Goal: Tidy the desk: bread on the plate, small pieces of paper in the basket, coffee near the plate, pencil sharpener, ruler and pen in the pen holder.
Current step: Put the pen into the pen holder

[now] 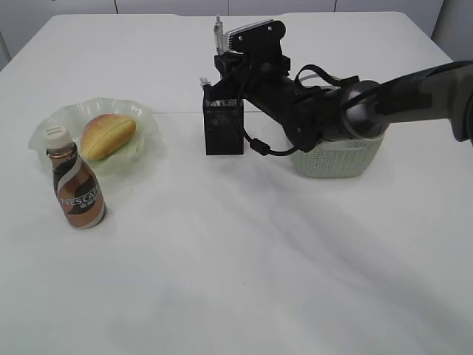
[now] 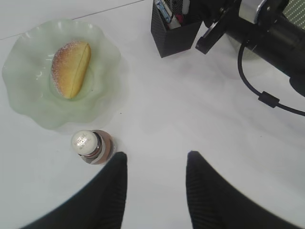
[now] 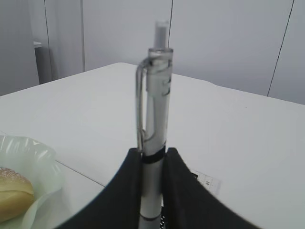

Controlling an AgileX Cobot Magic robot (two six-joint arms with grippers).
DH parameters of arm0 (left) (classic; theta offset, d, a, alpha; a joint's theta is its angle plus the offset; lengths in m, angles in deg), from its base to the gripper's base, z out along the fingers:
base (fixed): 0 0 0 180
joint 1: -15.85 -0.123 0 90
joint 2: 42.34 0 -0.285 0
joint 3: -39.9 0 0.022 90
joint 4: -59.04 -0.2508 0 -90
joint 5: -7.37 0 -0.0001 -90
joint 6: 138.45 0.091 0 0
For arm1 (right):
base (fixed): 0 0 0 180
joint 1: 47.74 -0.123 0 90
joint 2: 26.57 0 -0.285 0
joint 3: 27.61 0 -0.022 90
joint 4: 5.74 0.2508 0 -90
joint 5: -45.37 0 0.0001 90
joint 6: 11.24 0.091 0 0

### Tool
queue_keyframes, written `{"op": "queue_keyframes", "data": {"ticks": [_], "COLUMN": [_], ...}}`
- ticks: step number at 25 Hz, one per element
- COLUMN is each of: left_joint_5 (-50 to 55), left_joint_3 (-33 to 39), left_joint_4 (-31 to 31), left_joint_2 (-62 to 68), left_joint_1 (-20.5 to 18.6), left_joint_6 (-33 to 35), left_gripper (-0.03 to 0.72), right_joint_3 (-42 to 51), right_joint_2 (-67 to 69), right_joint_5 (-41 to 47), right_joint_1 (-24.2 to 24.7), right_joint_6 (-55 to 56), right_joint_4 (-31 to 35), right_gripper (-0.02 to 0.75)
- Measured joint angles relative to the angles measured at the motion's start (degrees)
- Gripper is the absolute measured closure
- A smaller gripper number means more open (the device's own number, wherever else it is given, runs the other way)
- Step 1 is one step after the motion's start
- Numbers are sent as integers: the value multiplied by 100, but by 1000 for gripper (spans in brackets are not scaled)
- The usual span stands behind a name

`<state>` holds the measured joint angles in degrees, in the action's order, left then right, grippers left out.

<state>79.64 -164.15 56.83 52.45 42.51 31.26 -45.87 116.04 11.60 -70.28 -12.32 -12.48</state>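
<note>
The right gripper (image 3: 152,164) pinched an upright clear pen (image 3: 155,109) just above the black mesh pen holder (image 1: 223,126), left of the basket (image 1: 340,159). The left gripper (image 2: 155,164) hung spread and empty over the desk (image 1: 244,259). The bread (image 1: 108,135) lay on the plate (image 1: 144,118), with the coffee (image 1: 77,185) just in front, nearer.

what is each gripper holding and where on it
The right gripper pinches the pen around its barrel just below the clip, upright over the pen holder. The left gripper is open, holding nothing.
</note>
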Motion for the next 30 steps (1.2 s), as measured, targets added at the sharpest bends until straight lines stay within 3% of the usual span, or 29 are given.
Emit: {"op": "queue_keyframes", "data": {"ticks": [24,30], "left_joint_5": [0,0], "left_joint_3": [0,0], "left_joint_4": [79,79], "left_joint_2": [0,0], "left_joint_1": [0,0], "left_joint_6": [0,0], "left_gripper": [381,381], "right_joint_3": [-276,-281], "right_joint_2": [284,284], "right_joint_5": [293,533], "right_joint_1": [12,12], "right_joint_6": [-569,-582], "right_joint_4": [188,188], "right_gripper": [675,594]}}
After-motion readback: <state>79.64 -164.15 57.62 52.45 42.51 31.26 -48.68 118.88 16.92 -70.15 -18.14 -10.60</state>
